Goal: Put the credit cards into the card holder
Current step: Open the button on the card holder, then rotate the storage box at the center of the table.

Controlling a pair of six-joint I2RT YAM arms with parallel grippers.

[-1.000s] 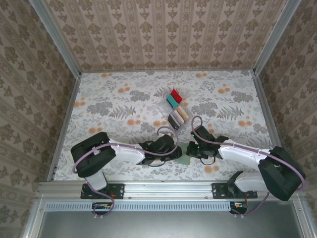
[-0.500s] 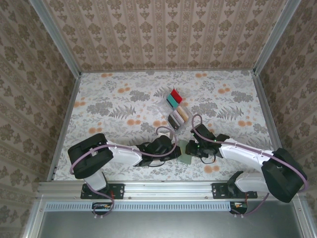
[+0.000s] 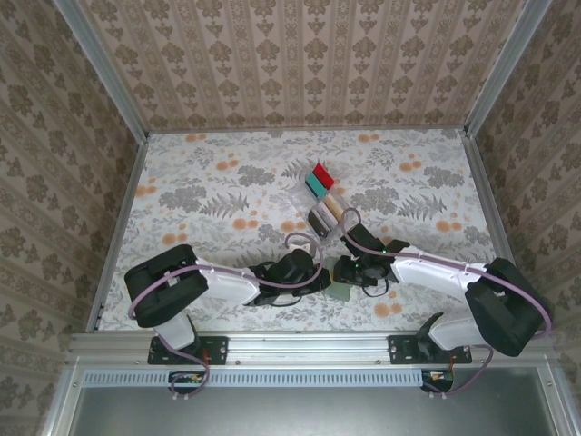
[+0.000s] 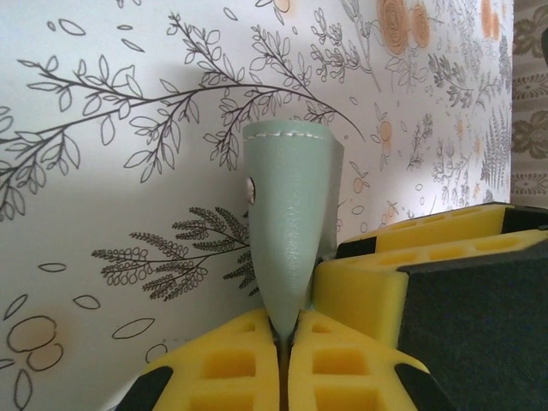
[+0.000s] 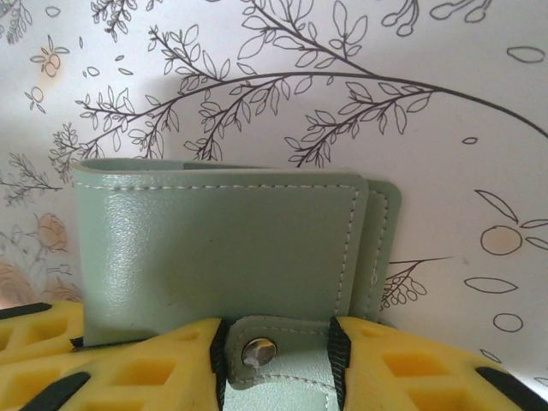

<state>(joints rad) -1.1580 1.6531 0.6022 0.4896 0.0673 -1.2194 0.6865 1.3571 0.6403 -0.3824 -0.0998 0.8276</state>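
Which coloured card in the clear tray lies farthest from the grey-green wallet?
The red plastic card, at the row's far end, just beyond the teal card.

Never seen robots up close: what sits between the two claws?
The grey-green card holder, between the left gripper and right gripper in the top view. The left wrist view shows the left pads pinching it.
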